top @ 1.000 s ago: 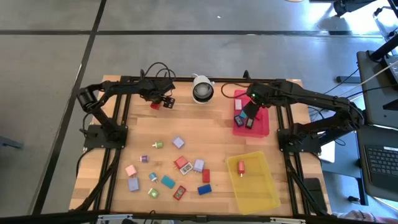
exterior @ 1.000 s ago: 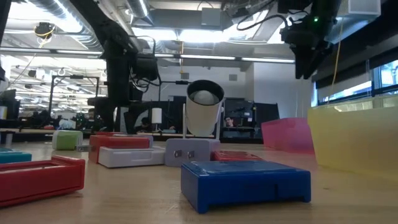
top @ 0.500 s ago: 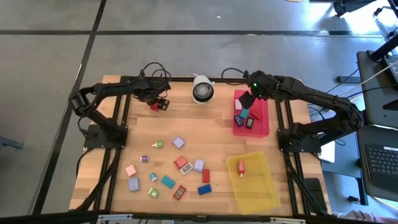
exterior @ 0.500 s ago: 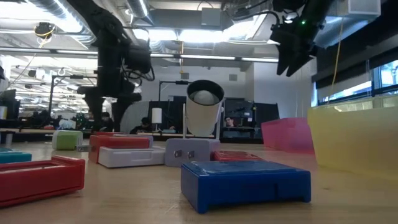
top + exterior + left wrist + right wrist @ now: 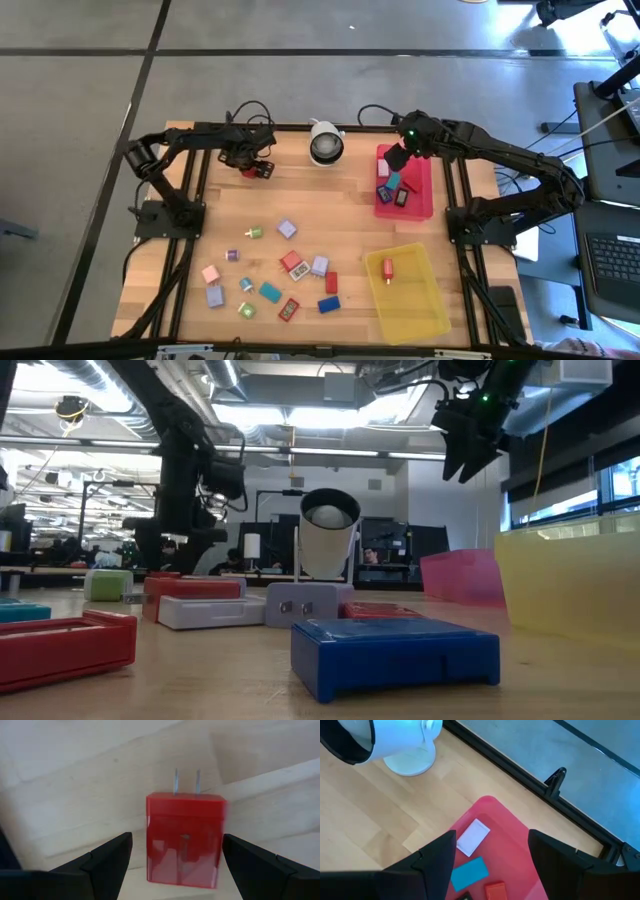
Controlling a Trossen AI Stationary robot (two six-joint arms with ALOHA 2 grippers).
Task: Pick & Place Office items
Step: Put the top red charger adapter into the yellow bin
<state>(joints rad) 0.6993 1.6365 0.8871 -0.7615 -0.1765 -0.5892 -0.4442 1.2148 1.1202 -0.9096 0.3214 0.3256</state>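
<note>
Since a second ago, the left end effector (image 5: 262, 170) has shifted over the red plug block (image 5: 184, 838) at upper left. Its fingers stand released, flanking the block without touching. Right end effector (image 5: 397, 164), released and empty, hovers above the red tray (image 5: 424, 205).

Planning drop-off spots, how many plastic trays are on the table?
2: a red plastic tray right of the round white camera, and a yellow plastic tray at the right corner nearest the low camera. None looks hidden.

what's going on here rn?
Two arms are sorting small office items. The left gripper is open around a red plug block lying on the table near the white camera, not gripping it. The right gripper hangs open and empty over the red tray, which already holds a few items. About a dozen items lie loose mid-table; the yellow tray holds one.
</note>
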